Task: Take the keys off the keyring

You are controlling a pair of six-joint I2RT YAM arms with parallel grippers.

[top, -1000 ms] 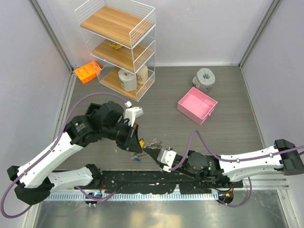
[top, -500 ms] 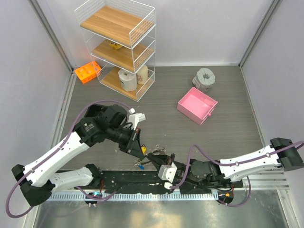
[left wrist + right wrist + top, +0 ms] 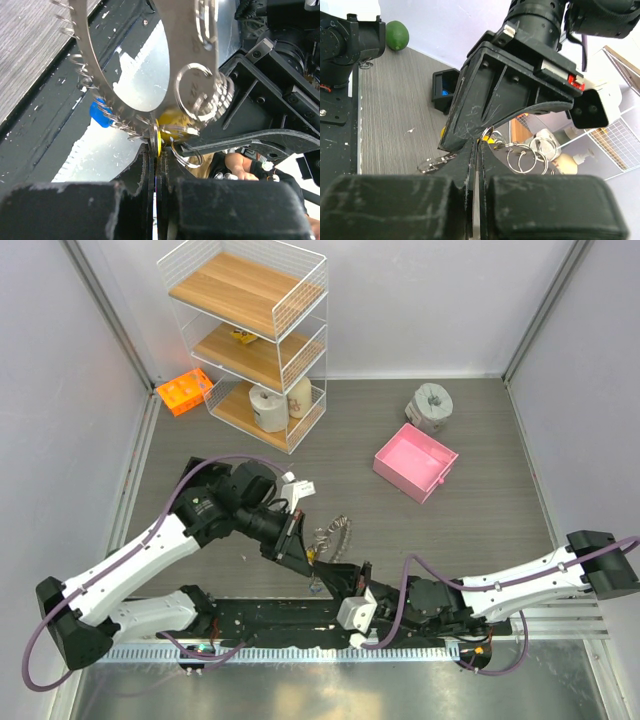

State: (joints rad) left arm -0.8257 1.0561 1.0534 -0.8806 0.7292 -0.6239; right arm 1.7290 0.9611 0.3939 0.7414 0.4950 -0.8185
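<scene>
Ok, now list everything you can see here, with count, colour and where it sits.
wire rack: one, white with wooden shelves, far left
paper roll: one, white, bottom shelf
grid tray: one, orange, left of the rack
grey roll: one, far right
pink box: one, nearer than the grey roll
green ball: one, by the wall, right wrist view
keyring: one, silver, near centre
small split rings: many silver; keys: one yellow-headed, one blue-headed, on the keyring
left gripper: black, shut on keys
right gripper: black, shut, at the bunch
</scene>
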